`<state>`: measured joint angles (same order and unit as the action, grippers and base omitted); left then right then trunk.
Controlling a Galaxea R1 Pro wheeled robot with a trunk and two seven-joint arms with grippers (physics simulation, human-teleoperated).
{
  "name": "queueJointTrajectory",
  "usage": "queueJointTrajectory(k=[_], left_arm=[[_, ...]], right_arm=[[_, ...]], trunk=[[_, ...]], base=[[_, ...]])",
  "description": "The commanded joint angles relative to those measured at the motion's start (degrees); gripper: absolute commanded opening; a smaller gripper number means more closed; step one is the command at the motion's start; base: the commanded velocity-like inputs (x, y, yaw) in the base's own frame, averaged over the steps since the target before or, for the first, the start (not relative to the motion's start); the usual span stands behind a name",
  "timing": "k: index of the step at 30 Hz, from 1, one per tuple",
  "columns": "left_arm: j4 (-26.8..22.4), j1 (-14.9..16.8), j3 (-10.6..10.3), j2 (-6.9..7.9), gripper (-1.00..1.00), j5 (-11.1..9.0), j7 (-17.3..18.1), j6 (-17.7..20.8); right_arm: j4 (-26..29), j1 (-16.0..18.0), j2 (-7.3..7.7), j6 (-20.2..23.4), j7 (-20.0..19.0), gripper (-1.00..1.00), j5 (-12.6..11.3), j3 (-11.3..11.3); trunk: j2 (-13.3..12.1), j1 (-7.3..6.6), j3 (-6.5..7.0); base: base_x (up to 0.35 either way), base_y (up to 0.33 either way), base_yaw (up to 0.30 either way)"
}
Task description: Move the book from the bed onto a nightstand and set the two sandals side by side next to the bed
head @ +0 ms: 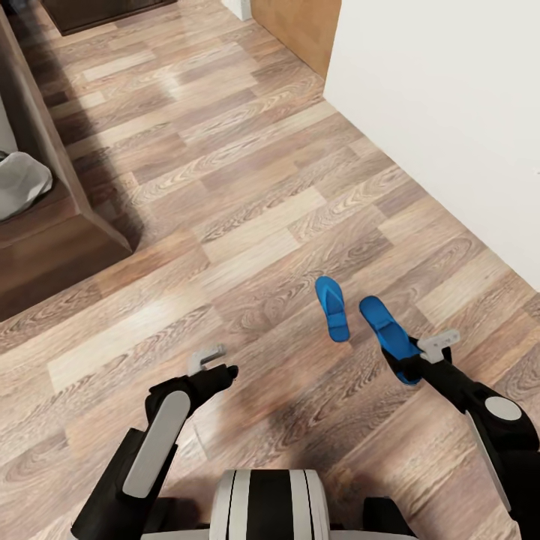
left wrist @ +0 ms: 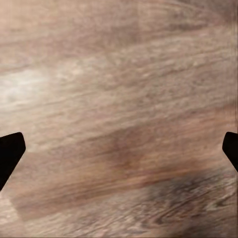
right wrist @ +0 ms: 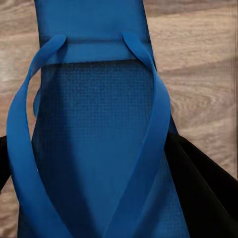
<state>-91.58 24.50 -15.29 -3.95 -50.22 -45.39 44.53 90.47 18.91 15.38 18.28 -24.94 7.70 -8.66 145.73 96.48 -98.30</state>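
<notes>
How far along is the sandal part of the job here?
Nothing looks finished. Only the farther sandal lies on the wood floor, well away from the bed at the left. In hand: the right gripper holds up the nearer sandal, its fingers flanking it. Left: carry that one, then the other sandal, beside the bed. The book's state cannot be judged.

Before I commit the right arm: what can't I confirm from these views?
- Firmness of the right gripper's grip on the nearer sandal: head view, the arm covers the toe end; right wrist view shows the sole too close to judge.
- Bed: cut off by the head view's left edge.
- Other sandal: strap detail blurred.
</notes>
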Motion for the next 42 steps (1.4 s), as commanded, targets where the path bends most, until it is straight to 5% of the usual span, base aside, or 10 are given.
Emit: queueJointTrajectory(k=[1,10,26,37,42], left_arm=[[-0.04,0.03,-0.04,-0.01,1.0,-0.58,-0.59,0.02],[-0.21,0.03,-0.08,-0.24,1.0,-0.56,-0.69,0.13],[0.13,-2.41,1.27,0.86,1.0,-0.01,-0.75,-0.05],[0.51,-3.35,3.33,1.42,1.0,-0.19,0.78,-0.09],[2.25,-3.86,6.22,1.93,1.0,-0.25,3.98,-0.15]], right_arm=[[0.19,0.02,-0.08,0.24,-0.38,-1.0,0.52,-0.18],[1.4,-0.44,-0.47,0.31,-0.37,-1.0,0.41,-0.52],[2.0,-2.36,-1.39,0.43,-0.71,-1.0,0.3,-0.47],[2.06,-2.38,-1.4,0.88,-0.72,-1.0,0.3,-0.41],[2.04,-2.38,-1.4,4.29,-0.72,-1.0,0.3,-0.28]], trunk=[[0.01,0.02,-0.02],[0.01,0.02,0.03],[-0.2,-0.39,3.58],[-0.35,-0.68,6.02],[-0.42,-0.81,7.13]], base=[[0.26,0.218,-0.252],[0.164,0.155,-0.258],[0.01,0.01,-0.06],[0.0,0.0,-0.145],[0.0,0.0,-0.249]])
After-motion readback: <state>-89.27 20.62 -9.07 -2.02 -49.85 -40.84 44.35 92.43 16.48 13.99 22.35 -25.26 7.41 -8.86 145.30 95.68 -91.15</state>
